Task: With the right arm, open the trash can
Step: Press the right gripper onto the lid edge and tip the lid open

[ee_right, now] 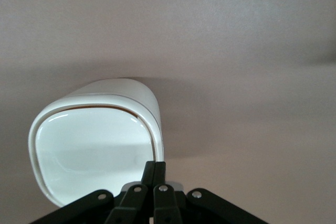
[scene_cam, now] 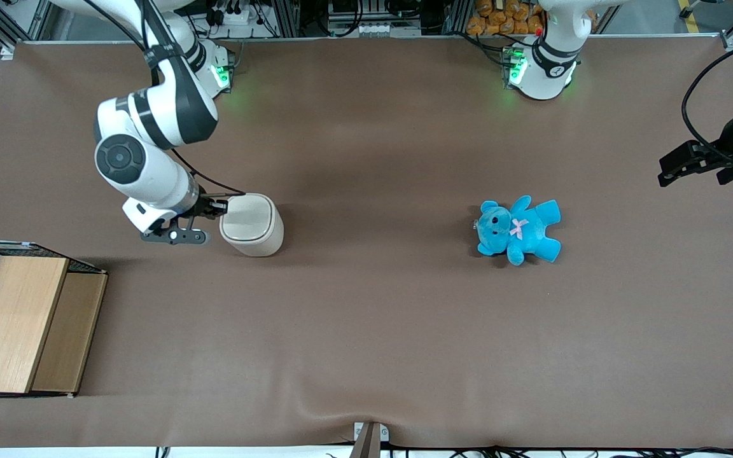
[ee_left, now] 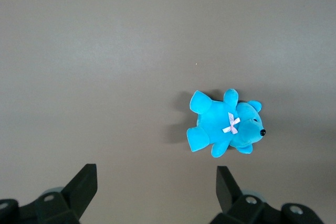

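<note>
The cream-white trash can [scene_cam: 253, 226] stands upright on the brown table, toward the working arm's end. Its flat lid [ee_right: 92, 153] lies down on the body, with a thin dark gap along one edge. My right gripper [scene_cam: 221, 207] is beside the can at lid height, at its rim. In the right wrist view the gripper [ee_right: 155, 167] has both fingers pressed together with nothing between them, tips at the lid's edge.
A blue teddy bear [scene_cam: 517, 229] lies on the table toward the parked arm's end; it also shows in the left wrist view [ee_left: 226, 125]. A wooden box with wire mesh [scene_cam: 20, 321] sits nearer the front camera than the can, at the working arm's end.
</note>
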`<action>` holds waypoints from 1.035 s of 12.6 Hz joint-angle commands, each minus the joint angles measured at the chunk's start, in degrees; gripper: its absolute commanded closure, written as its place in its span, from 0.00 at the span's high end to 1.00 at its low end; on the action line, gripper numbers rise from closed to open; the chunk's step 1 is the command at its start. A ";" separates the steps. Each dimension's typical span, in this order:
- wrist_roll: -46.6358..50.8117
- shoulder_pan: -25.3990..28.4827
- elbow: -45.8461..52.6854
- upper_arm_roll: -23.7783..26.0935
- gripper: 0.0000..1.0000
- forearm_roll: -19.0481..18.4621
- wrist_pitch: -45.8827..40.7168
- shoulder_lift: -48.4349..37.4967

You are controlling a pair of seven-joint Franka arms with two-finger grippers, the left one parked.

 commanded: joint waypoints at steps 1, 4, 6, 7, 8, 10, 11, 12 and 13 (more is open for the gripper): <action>1.27 1.56 -0.01 -0.30 0.00 -0.66 1.35 1.71; 4.86 3.93 -0.10 -0.30 0.00 -0.66 1.61 2.50; 5.83 4.56 -0.10 -0.30 0.00 -0.66 1.53 3.03; 5.84 4.56 -0.19 -0.30 0.00 -0.66 1.53 3.12; 5.84 4.47 -0.54 -0.39 0.00 -0.66 1.53 3.12; 5.84 4.12 -0.71 -0.39 0.01 -0.75 1.53 3.12; 5.84 3.86 -0.98 -0.48 0.01 -0.66 1.53 3.03; 5.84 3.59 -1.15 -0.56 0.01 -0.66 1.53 3.12; 5.84 3.42 -1.50 -0.56 0.01 -0.66 1.87 3.12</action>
